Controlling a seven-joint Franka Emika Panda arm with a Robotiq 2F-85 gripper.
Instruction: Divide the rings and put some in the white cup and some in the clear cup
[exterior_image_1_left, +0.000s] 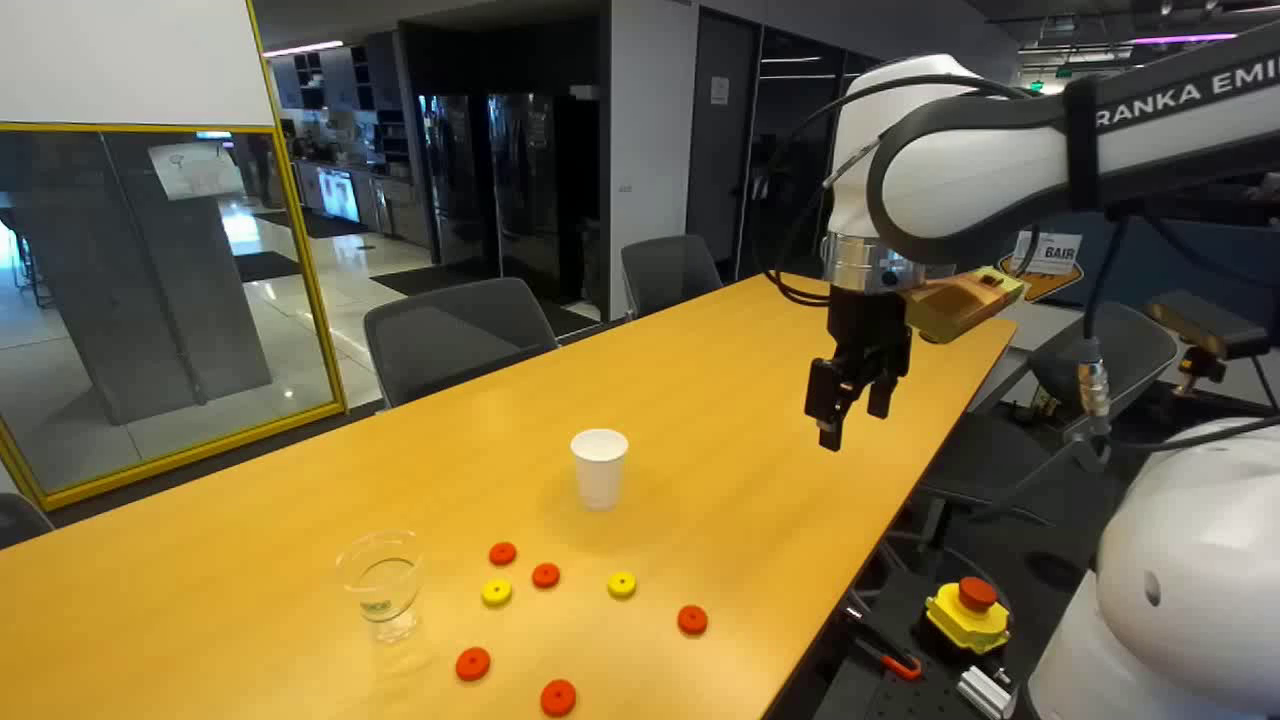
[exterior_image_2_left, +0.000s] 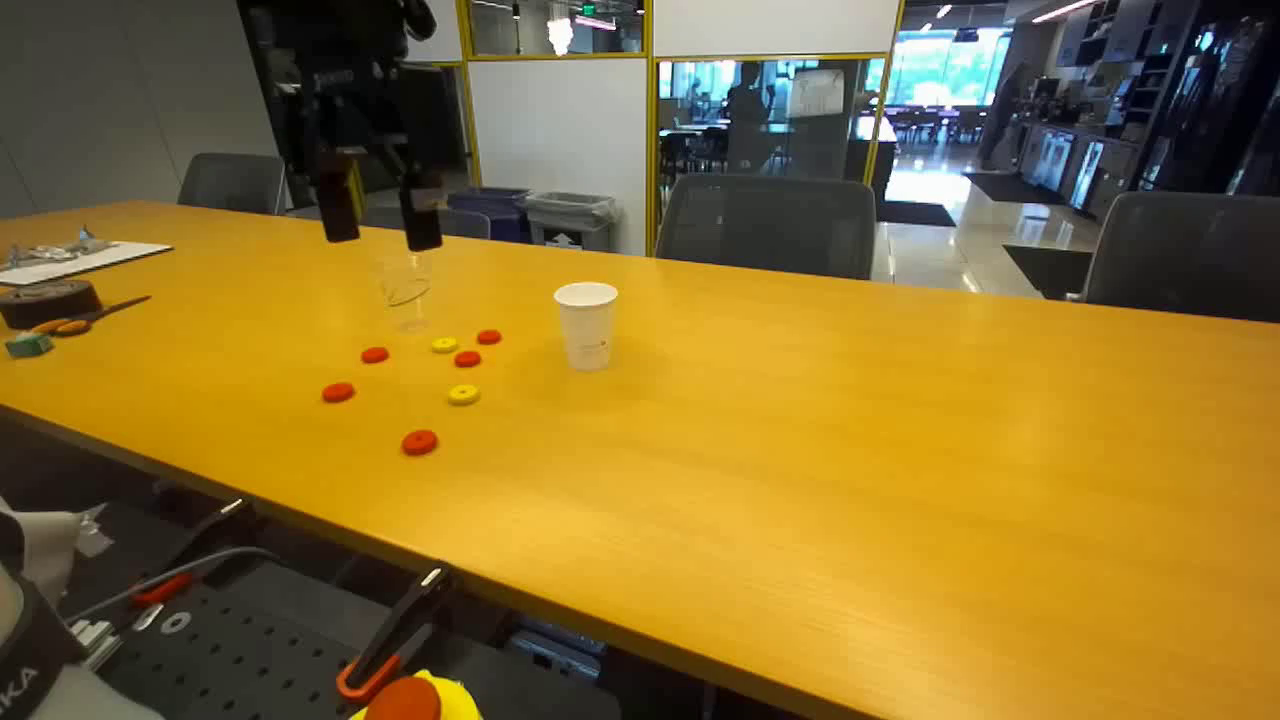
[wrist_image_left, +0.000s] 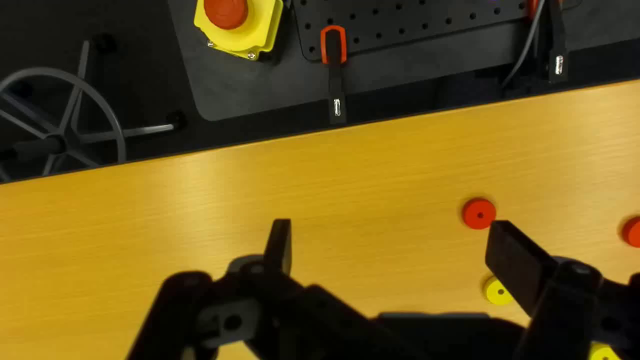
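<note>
Several red rings (exterior_image_1_left: 692, 619) and two yellow rings (exterior_image_1_left: 621, 584) lie flat and spread out on the table in both exterior views. Behind them the white cup (exterior_image_1_left: 600, 470) (exterior_image_2_left: 588, 325) stands upright. The clear cup (exterior_image_1_left: 382, 585) is upright too, on the other side of the rings; in an exterior view a finger crosses in front of the clear cup's (exterior_image_2_left: 405, 290) top. My gripper (exterior_image_1_left: 855, 420) (exterior_image_2_left: 383, 235) hangs well above the tabletop, pointing down, its fingers wide apart around nothing. In the wrist view the open gripper (wrist_image_left: 390, 225) appears right beside a red ring (wrist_image_left: 479, 214) and partly hides a yellow ring (wrist_image_left: 497, 292).
A red button on a yellow base (exterior_image_1_left: 966, 612) sits beside the table, near the robot's base. Clamps (wrist_image_left: 336, 75) sit beside the table's near edge. A tape roll (exterior_image_2_left: 48, 303), scissors (exterior_image_2_left: 75, 326) and a white board (exterior_image_2_left: 85, 262) lie at one end. Chairs (exterior_image_1_left: 455, 335) line the far side.
</note>
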